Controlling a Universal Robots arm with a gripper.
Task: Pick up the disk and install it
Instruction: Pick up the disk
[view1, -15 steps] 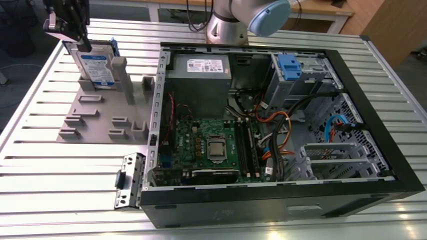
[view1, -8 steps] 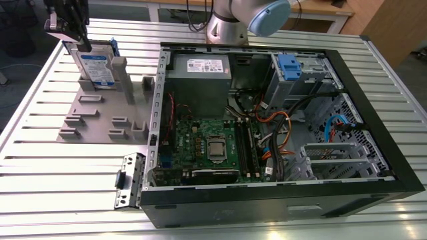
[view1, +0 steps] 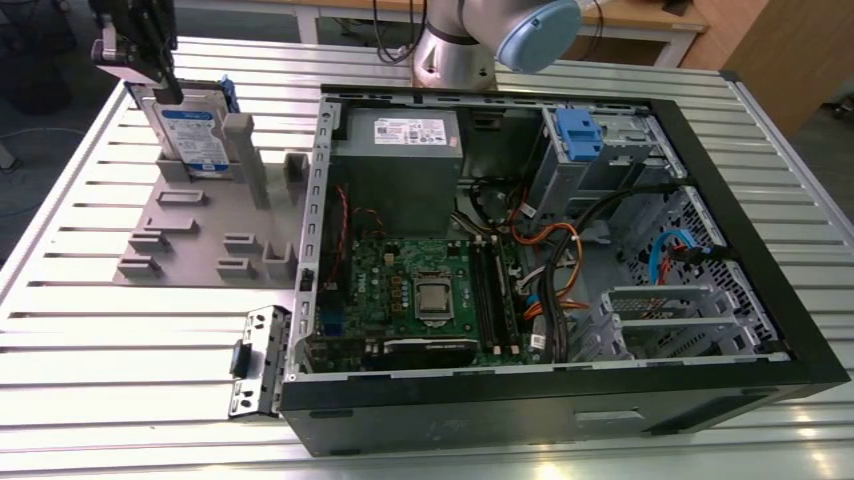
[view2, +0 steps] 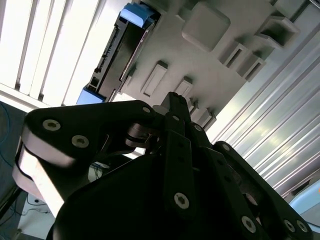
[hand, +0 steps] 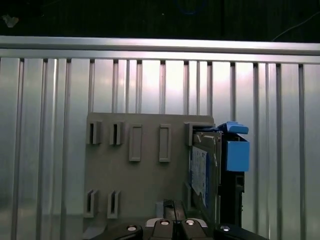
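— On the exterior view's left of the open black computer case (view1: 785, 290), is that the drive?

— Yes. The flat silver-grey disk (view1: 194, 135) with its white and blue label, framed by a blue plastic bracket, stands on edge in a slot of the grey plastic holder (view1: 187, 235) on the slatted metal table (view1: 120, 340).

— So how far along is the job?

— At the very start, I'd judge: the disk is neither lifted nor fitted. The black gripper (view1: 171, 98) hovers near the disk's top edge. In both wrist views its fingers are pressed together on nothing.

— And the disk itself?

— It is upright and thin, with the label face turned outward. In the first wrist view, blue bracket shows along one side.
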